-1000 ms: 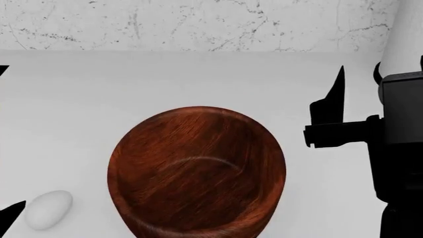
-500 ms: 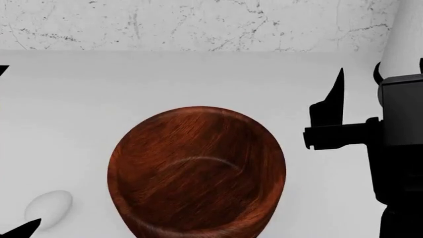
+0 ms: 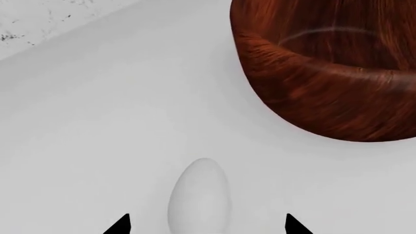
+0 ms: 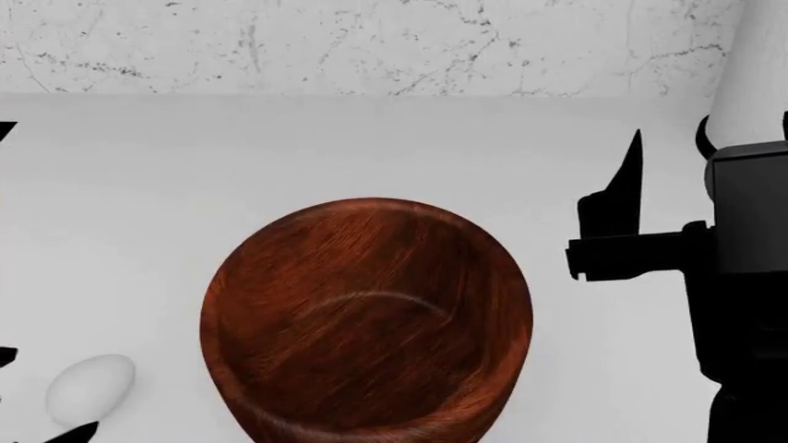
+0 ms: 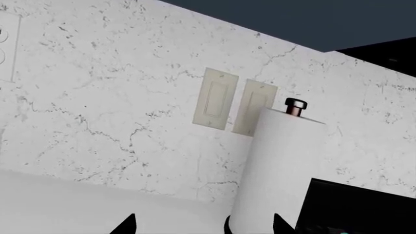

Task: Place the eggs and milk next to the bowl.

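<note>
The reddish-brown wooden bowl (image 4: pixel 367 318) sits in the middle of the white counter and also fills a corner of the left wrist view as the bowl (image 3: pixel 325 73). A white egg (image 4: pixel 89 388) lies on the counter to its left, apart from it. My left gripper (image 4: pixel 40 393) is open, one black fingertip on either side of the egg (image 3: pixel 199 197), neither touching it. In its own view the left gripper (image 3: pixel 206 225) stands wide open. My right gripper (image 4: pixel 671 138) hangs open and empty right of the bowl, seen as the right gripper (image 5: pixel 203 225). The milk is not recognisable in any view.
A tall white paper-towel roll (image 5: pixel 279 165) stands against the marbled wall, just ahead of the right gripper, and shows as the roll (image 4: pixel 758 65) at the far right. A black block (image 5: pixel 357 204) with a teal sliver below it is beside it. Wall switches (image 5: pixel 217 99) are behind.
The left gripper's fingertips have shifted from left of the egg to either side of it. The egg, bowl and right arm have stayed put.
</note>
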### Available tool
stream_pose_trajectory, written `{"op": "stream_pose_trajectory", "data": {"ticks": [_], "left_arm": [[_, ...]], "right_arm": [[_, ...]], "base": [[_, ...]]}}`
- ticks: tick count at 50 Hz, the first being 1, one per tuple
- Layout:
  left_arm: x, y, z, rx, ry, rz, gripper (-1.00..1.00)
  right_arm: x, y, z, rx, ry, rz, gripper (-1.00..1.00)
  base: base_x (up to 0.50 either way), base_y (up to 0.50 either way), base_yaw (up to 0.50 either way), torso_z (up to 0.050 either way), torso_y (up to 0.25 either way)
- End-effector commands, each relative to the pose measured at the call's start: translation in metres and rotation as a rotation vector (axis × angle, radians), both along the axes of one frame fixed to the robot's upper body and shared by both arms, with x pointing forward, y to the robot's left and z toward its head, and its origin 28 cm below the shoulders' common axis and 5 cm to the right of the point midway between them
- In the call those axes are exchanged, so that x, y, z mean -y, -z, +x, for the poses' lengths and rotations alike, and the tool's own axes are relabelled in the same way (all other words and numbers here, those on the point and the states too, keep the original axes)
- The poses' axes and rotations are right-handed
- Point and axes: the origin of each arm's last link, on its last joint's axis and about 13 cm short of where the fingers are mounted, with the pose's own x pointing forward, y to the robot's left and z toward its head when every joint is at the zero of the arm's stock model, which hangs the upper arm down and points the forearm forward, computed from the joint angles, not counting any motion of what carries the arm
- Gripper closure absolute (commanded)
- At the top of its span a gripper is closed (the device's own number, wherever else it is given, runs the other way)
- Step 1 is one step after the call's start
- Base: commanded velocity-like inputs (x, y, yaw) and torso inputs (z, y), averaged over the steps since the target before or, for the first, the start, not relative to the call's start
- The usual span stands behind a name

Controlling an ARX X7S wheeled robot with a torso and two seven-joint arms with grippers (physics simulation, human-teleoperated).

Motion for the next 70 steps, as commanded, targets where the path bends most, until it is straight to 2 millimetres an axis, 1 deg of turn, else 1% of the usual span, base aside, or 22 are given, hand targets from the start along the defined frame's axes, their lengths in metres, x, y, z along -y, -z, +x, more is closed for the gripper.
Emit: {"op": "stream_pose_trajectory", "data": {"ticks": [1, 9, 17, 24, 28, 29, 32, 46, 47, 64, 70], "left_arm": [[0.002, 0.009, 0.006, -0.015, 0.0, 0.011, -1.0], [0.002, 0.016, 0.011, -0.025, 0.002, 0.01, -1.0], [0.003, 0.019, 0.016, -0.036, 0.006, 0.019, -1.0], [0.001, 0.022, 0.02, -0.046, -0.006, 0.024, -1.0], [0.0, 0.024, 0.022, -0.052, -0.012, 0.026, -1.0], [0.0, 0.029, 0.028, -0.068, -0.009, 0.042, -1.0], [-0.001, 0.031, 0.03, -0.071, -0.013, 0.044, -1.0], [-0.001, 0.036, 0.031, -0.079, -0.013, 0.049, -1.0], [-0.001, 0.035, 0.03, -0.077, -0.013, 0.049, 1.0], [0.002, 0.029, 0.029, -0.051, 0.0, 0.057, 1.0], [0.001, 0.018, 0.026, -0.038, 0.025, 0.023, 1.0]], "right_arm": [[0.0, 0.0, 0.001, -0.003, 0.0, 0.0, -1.0], [0.0, 0.0, 0.001, -0.009, 0.001, -0.006, -1.0], [-0.002, -0.002, 0.006, -0.009, -0.005, -0.01, -1.0], [-0.001, 0.004, 0.007, -0.019, 0.0, -0.005, -1.0], [-0.001, 0.003, 0.007, -0.019, 0.0, -0.005, -1.0], [0.0, 0.005, 0.006, -0.02, 0.007, -0.005, -1.0], [-0.001, 0.004, 0.006, -0.021, 0.006, -0.005, -1.0], [-0.002, 0.007, 0.009, -0.026, 0.002, -0.005, -1.0], [-0.002, 0.007, 0.009, -0.027, 0.002, -0.005, -1.0], [-0.001, 0.007, 0.006, -0.027, 0.002, -0.004, -1.0], [-0.002, 0.006, 0.007, -0.025, 0.0, -0.004, -1.0]], "base": [[0.0, 0.0, 0.0, 0.0, 0.0], [0.0, 0.0, 0.0, 0.0, 0.0], [0.0, 0.0, 0.0, 0.0, 0.0], [0.0, 0.0, 0.0, 0.0, 0.0], [0.0, 0.0, 0.0, 0.0, 0.0], [0.0, 0.0, 0.0, 0.0, 0.0], [0.0, 0.0, 0.0, 0.0, 0.0], [0.0, 0.0, 0.0, 0.0, 0.0], [0.0, 0.0, 0.0, 0.0, 0.0], [0.0, 0.0, 0.0, 0.0, 0.0], [0.0, 0.0, 0.0, 0.0, 0.0]]}}
